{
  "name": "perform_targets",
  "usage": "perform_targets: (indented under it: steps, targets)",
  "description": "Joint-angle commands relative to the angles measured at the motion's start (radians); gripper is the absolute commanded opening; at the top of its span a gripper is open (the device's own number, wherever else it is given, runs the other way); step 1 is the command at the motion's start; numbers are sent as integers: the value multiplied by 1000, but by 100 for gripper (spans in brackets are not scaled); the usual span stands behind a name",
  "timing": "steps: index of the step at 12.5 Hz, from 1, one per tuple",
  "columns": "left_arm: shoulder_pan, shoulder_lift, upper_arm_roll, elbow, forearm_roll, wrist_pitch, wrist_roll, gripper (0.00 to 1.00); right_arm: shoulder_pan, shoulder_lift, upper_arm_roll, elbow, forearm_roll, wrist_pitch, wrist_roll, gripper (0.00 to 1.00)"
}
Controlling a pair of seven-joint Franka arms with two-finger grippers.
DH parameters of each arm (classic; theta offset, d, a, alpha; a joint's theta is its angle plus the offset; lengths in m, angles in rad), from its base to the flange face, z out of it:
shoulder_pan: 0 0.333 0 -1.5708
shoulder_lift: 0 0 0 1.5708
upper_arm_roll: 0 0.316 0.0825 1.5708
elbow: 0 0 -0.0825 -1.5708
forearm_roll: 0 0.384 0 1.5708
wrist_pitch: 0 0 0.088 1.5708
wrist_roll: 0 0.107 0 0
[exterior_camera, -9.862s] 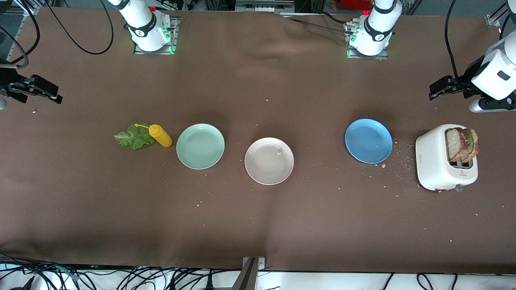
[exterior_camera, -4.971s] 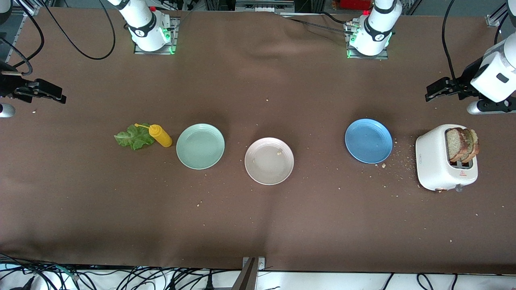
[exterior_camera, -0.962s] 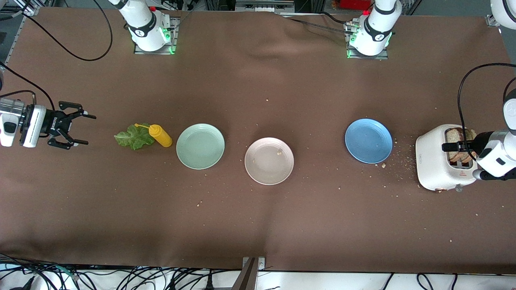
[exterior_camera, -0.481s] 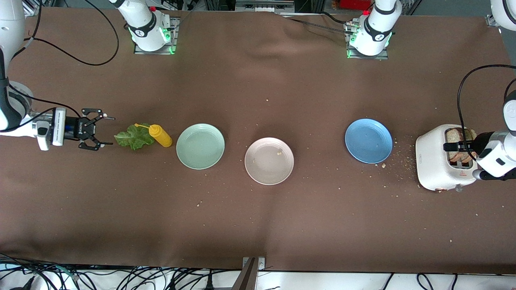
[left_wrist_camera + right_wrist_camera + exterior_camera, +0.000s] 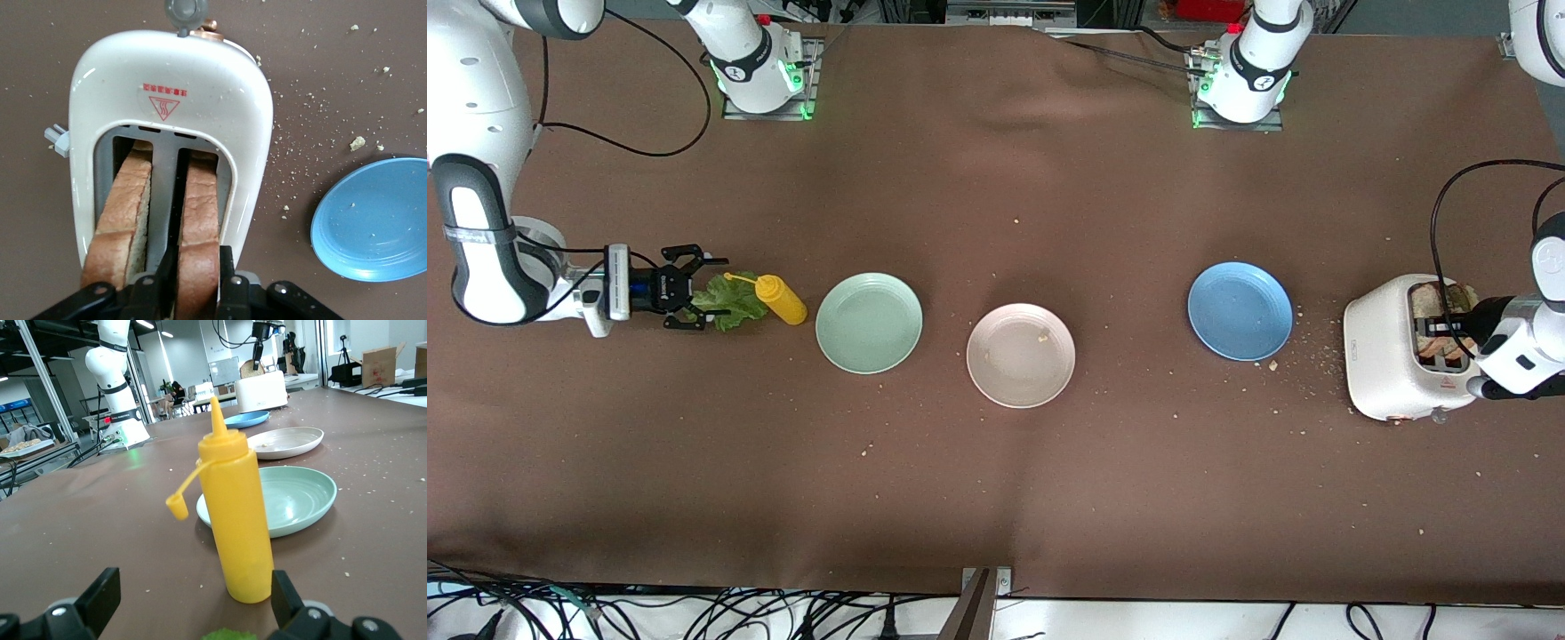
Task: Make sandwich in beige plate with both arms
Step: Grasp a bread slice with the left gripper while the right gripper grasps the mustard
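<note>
The lettuce leaf [image 5: 734, 302] lies flat toward the right arm's end of the table, beside a yellow squeeze bottle [image 5: 781, 300]. My right gripper [image 5: 704, 293] is open and low at the leaf's edge. The right wrist view shows the leaf's tip [image 5: 230, 634] between the spread fingers of the gripper [image 5: 193, 593]. Two bread slices [image 5: 123, 220] stand in the white toaster [image 5: 1383, 356]. My left gripper [image 5: 1436, 326] is closing on one slice [image 5: 200, 220], a finger at each face. The beige plate [image 5: 1020, 356] sits mid-table, bare but for crumbs.
A mint green plate [image 5: 869, 323] sits between the bottle and the beige plate. A blue plate [image 5: 1240, 311] sits between the beige plate and the toaster. The bottle [image 5: 237, 520] stands right ahead of the right gripper. Crumbs are scattered on the brown cloth.
My right gripper has moved along the table to the lettuce and now straddles its edge. My left gripper has come down over the toaster and is closing round one slice.
</note>
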Motion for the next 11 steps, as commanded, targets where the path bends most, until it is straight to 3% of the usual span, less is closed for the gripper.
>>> perform_targets:
  steps: [1,4,6,9,10,11]
  targets:
    - [2,-3,-4,7,23,-25,2,0,-5,51,37,34,60,-34,-43,100]
    - [13,-16,-2,54,12,-103,7,0,-5,86,66,50,98,-25,-87,100]
    - [8,-14,-7,147,15,-198,16,0,9,123,72,82,170,-34,-106,100]
    - [-30,-16,-39,302,6,-351,16,0,18,126,91,82,192,-26,-106,100]
    - [-42,-16,-66,319,-18,-396,24,0,18,137,94,82,194,-25,-106,100]
    - [-42,-19,-88,321,-117,-426,22,0,19,146,94,82,194,-23,-106,100]
